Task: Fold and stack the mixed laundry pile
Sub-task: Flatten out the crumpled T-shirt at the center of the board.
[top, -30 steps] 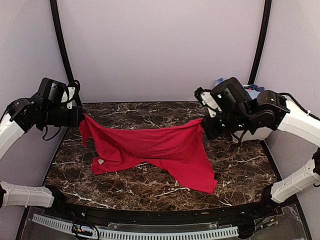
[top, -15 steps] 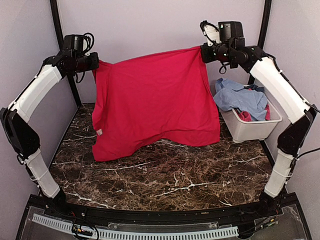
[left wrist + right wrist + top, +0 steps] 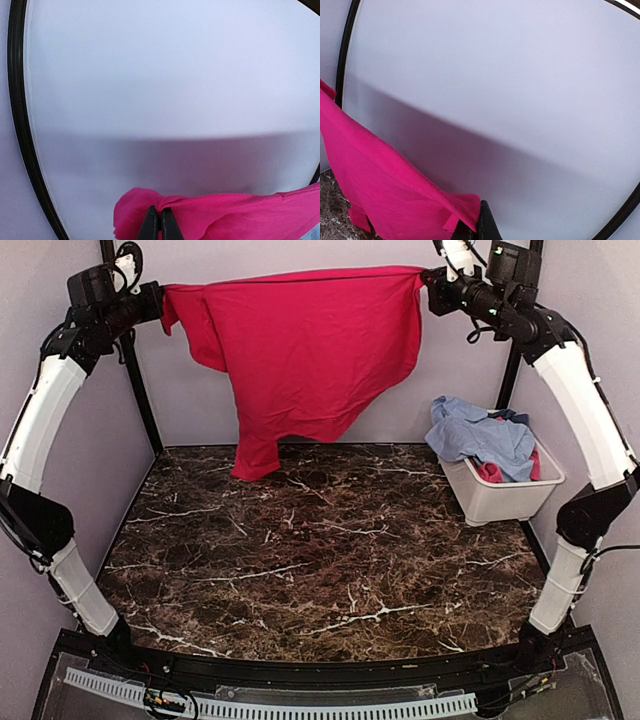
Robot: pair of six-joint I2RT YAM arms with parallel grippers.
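Note:
A red garment [image 3: 300,350] hangs spread out high above the table, stretched between both arms. My left gripper [image 3: 160,298] is shut on its left top corner [image 3: 145,212], and my right gripper [image 3: 425,282] is shut on its right top corner [image 3: 465,207]. The cloth's lowest tip dangles at the back left, just above the marble. The rest of the laundry pile, a light-blue shirt [image 3: 480,435] over a pink-red piece [image 3: 490,472], lies in the white tub [image 3: 500,495] at the right.
The dark marble table [image 3: 330,550] lies below. Black frame poles [image 3: 130,360] stand at the back corners, close to both raised arms. A pale backdrop wall [image 3: 320,430] closes the rear.
Both arms have risen from partway up to the top of the frame, lifting the red garment off the marble until it hangs free. The tub came into view as the right arm rose.

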